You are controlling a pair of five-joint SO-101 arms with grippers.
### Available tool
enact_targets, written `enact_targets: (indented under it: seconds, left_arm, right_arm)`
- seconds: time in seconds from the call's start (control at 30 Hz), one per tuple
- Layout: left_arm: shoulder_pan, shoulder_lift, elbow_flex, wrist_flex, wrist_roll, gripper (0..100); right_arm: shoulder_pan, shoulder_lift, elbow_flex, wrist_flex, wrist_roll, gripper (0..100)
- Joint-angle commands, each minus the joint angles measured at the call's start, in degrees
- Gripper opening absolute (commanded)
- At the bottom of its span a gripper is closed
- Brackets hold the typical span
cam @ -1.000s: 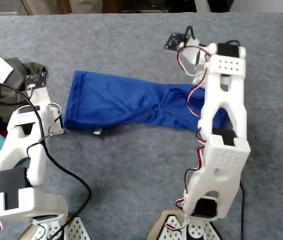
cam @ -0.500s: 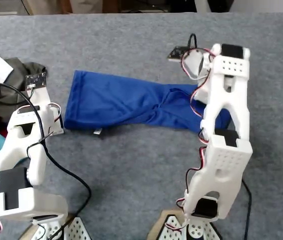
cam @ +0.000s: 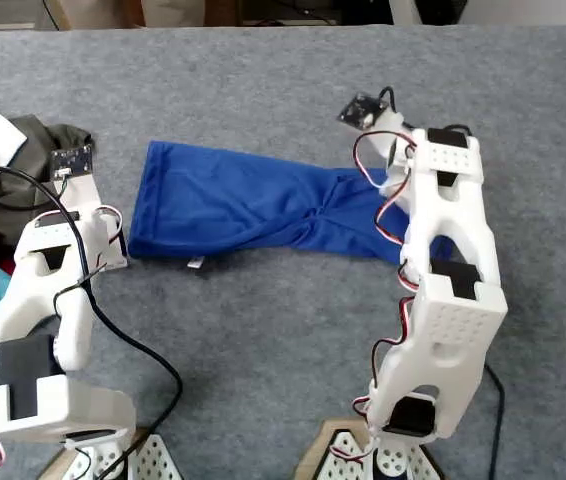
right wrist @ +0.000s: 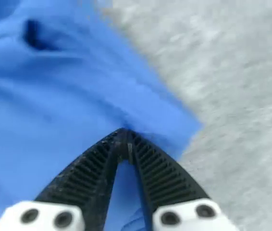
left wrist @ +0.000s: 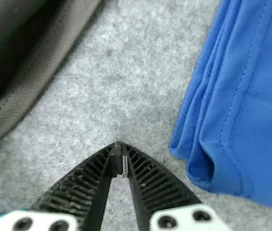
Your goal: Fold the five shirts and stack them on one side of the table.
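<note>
Both my left hand (left wrist: 118,156) and right hand (right wrist: 125,139) are pinched together on nothing I can see, one beside the hem of the blue shirt (cam: 243,205) lying across the worktop (cam: 263,340), the other over its twisted end, so pushing now would likely drag and wrinkle it rather than fold it.

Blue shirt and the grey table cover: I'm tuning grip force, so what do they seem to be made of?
Blue shirt: seemingly a thin knit fabric, possibly synthetic, smooth and faintly shiny; stitched hems and soft folds show.
Table cover: looks like grey felt or low-pile carpet, matte and fuzzy, with speckled fibres.
</note>
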Motion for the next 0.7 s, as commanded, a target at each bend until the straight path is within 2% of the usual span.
enact_targets:
  seconds: [0.0,0.2,0.37,0.47,0.57,0.67]
  left_arm:
    - [0.0,-2.2,-0.3,-0.5,-0.4,2]
    - [0.0,-2.2,-0.3,-0.5,-0.4,2]
    - [0.0,-2.2,-0.3,-0.5,-0.3,2]
    - [0.1,-2.4,-0.3,-0.5,0.0,2]
    - [2.2,-2.9,-1.5,1.1,0.1,2]
    - [6.4,-4.5,-6.4,8.0,1.3,2]
  right_arm:
    - [0.9,-4.9,-0.7,-3.4,-0.7,0.5]
    - [0.9,-5.0,-2.3,-2.8,-0.7,0.5]
    - [0.1,-11.6,-4.8,16.9,-0.5,0.5]
    - [-0.5,-18.0,-2.5,22.9,-0.4,0.5]
    - [-1.9,-25.2,5.0,23.8,-0.4,0.5]
    - [-3.6,-30.8,17.3,17.6,-0.5,0.5]
